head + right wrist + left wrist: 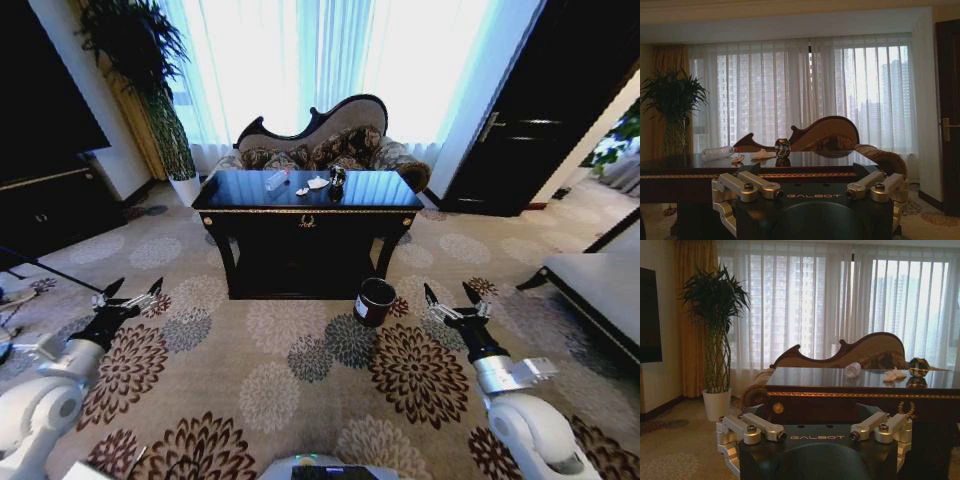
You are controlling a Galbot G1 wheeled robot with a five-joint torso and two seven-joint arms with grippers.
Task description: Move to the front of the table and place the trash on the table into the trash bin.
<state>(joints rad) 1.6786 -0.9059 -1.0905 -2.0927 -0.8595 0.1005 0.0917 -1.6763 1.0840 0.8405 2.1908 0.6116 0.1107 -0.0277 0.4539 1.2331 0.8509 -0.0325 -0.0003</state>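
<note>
The left gripper hovers high over the patterned carpet at the robot's left with its jaws spread open and nothing between them; the right gripper hangs likewise at the right, jaws open and empty, near the trash bin. That small round black bin with a white label stands on the carpet just in front of the table's right front leg, apart from both grippers. The glossy black table with gold edge trim and a gold emblem on its front rail stands ahead of the robot, well beyond the arms. On its surface lies the trash, grouped near the back middle: a clear plastic bottle lying on its side, a small crumpled paper wad, a larger white paper wad, and a dark shiny can standing upright at the right of the group. Behind the table is a curved-back sofa with patterned cushions, before sheer white curtains. A tall potted plant in a white pot stands at the left of the window, a long low black cabinet runs along the left wall, and a dark door is on the right. From the left wrist the bottle, a paper wad and the can show at table height; from the right wrist high-rise buildings show through the curtains.
</note>
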